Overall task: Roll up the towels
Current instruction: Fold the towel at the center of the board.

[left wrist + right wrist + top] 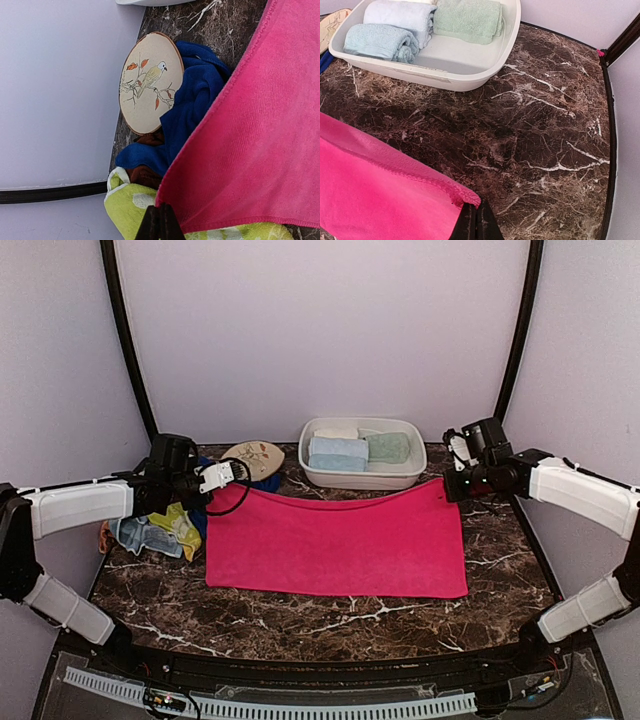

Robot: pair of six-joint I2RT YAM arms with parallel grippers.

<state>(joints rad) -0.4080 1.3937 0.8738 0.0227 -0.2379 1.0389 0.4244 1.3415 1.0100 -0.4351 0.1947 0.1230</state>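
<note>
pink towel (338, 545): spread flat mid-table, far edge curving between its two gripped corners, near edge straight toward 6 o'clock.
left gripper (236, 476): pressed together on the 10 o'clock corner.
right gripper (450, 483): pinching the 2 o'clock corner.
rolled towels (337, 453): inside the basin (410, 478), 12 o'clock.
loose towels (165, 530): heaped at 9 o'clock, partly under the pink towel's left edge.
open room: marble tabletop (330, 625) shows along 6 o'clock and at 3 o'clock.
</note>
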